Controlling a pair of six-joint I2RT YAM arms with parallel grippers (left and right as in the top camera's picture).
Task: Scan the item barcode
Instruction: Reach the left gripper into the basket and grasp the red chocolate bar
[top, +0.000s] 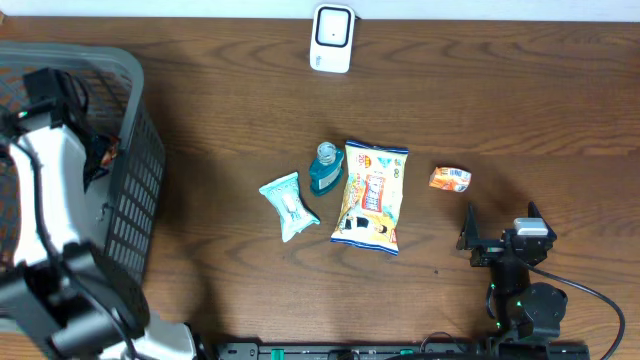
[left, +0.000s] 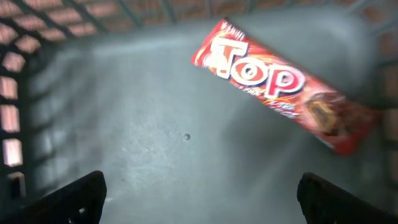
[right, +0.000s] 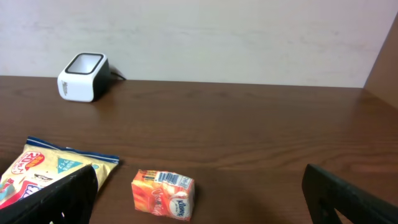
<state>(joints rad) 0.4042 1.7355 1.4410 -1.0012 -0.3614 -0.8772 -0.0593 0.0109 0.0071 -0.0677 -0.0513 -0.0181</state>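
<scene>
here, left fingers (left: 71, 199) spread wide over the red top bar (left: 280, 84) in the basket (top: 140, 190); right fingers (right: 59, 199) likewise released.

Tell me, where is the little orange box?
Overhead, the little orange box lies on the table right of the yellow snack bag, just ahead of the right gripper.

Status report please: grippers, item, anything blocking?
Left gripper open inside basket, red Top bar ahead, not held. Right gripper open, empty. Nothing covers scanner.
</scene>
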